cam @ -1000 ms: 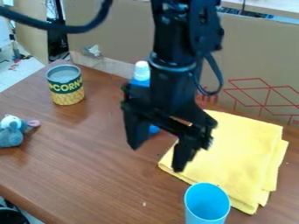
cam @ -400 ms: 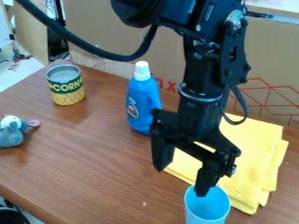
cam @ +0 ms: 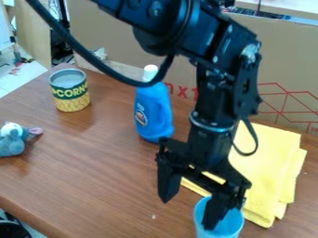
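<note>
I've got the gripper [cam: 187, 214] down at the light-blue cup [cam: 233, 226], jaws spread wide with nothing between them. One jaw hangs over the cup's mouth, perhaps dipping inside; I can't tell how deep. The other is well out to the left, above the bare surface [cam: 93, 186]. I'd call this lining up on the rim: close, but no grip yet. From here the move calls for care: get the cup's near-left wall squarely between the jaws, check the height, then close gently. Come in crooked and I could nudge it or tip it over.

Now the cup itself: plain, smooth, round-mouthed, with a thin rim, standing upright. It looks like light plastic to me, so I'd expect it to slide easily. My jaw hides part of the inside, and I can't tell if it holds anything. It's toward the front of the surface, right of the middle, just beside the near edge of the folded yellow cloth [cam: 273, 162], which spreads back toward the rear edge.

Farther off, the blue bottle [cam: 153, 114] stands near the rear edge, the corn can [cam: 70, 95] sits by the back-left corner, and the little plush toy [cam: 11, 142] rests toward the left edge.
</note>
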Motion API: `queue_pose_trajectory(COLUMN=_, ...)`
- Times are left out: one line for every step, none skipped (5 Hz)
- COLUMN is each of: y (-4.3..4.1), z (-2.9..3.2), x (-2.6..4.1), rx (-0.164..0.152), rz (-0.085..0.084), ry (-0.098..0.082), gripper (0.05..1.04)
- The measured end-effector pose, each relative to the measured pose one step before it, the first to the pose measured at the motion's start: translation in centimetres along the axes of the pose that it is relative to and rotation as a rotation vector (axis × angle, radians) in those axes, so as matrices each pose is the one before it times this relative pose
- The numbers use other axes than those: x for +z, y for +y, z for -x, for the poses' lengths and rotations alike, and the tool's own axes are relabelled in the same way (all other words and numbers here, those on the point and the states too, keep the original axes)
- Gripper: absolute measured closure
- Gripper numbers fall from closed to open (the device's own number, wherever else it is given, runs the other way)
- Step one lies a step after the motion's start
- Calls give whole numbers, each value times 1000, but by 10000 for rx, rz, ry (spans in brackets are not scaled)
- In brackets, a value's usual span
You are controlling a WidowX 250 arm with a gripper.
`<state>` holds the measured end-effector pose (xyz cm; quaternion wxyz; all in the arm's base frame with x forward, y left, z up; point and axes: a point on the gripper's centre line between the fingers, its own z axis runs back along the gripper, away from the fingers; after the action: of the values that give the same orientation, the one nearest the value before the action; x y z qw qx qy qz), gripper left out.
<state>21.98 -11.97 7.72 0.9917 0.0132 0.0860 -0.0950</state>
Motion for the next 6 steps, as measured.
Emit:
queue_pose_trajectory(y=10, z=-121, x=-749, rx=43, rz=56, ry=-224, gripper=81)
queue_pose_trajectory(y=301, z=249, x=-1091, rx=447, rz=-57, ry=-274, gripper=121)
queue_pose_trajectory(y=46, z=-16, x=-174, rx=217, rz=70, ry=-203, gripper=433)
queue_pose_trajectory(y=-143, z=137, x=501, rx=101, rz=237, ry=-258, gripper=705)
queue_pose_trajectory(y=-566, z=247, x=1139, rx=-632, rz=746, ry=-975, gripper=923)
queue_pose_trajectory(y=393, z=308, x=2062, rx=121, rz=-136, ry=-481, gripper=1001)
